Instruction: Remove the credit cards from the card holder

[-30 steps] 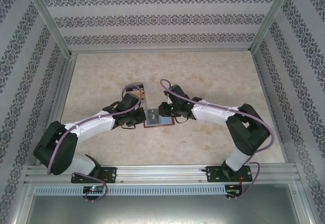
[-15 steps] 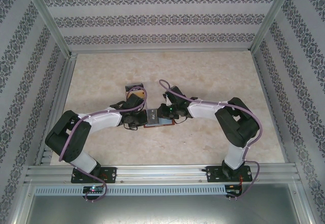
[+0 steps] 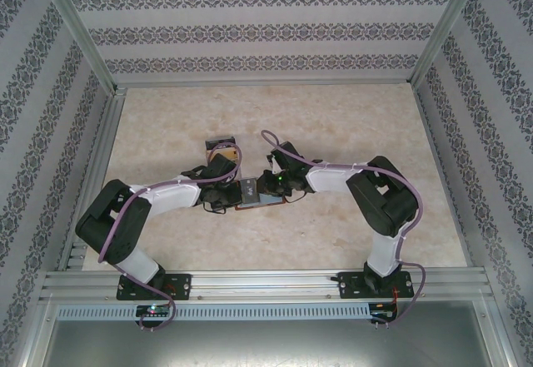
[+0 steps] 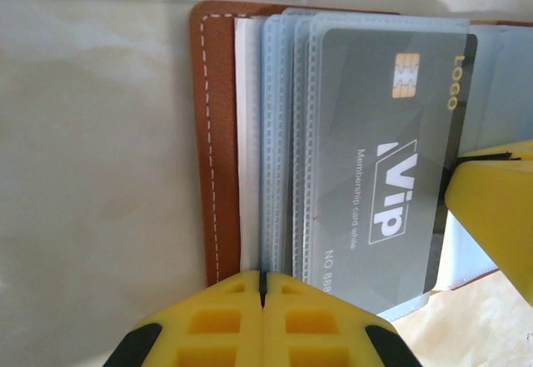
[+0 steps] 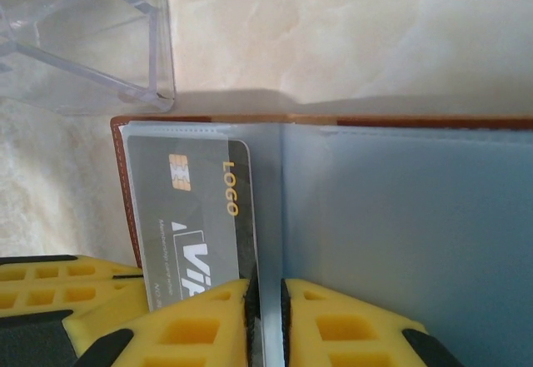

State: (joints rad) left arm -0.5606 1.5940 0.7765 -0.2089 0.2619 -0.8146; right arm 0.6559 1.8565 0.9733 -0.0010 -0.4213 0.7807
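Holder [image 4: 218, 134] open mid-desk; card [image 4: 375, 159] in sleeve [image 5: 266, 184], none out. Left end effector [image 4: 262, 300] together; right end effector [image 5: 265, 317] slightly open over sleeve.

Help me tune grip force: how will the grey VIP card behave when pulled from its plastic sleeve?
The VIP card lies flat with straight edges, so it is probably stiff and light. Its glossy face looks slippery to pinch. The thin plastic sleeve around it may drag along.

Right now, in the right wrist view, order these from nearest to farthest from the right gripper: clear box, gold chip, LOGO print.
1. LOGO print, just up-left of the right gripper.
2. Gold chip, farther left on the credit card.
3. Clear box, top-left corner.
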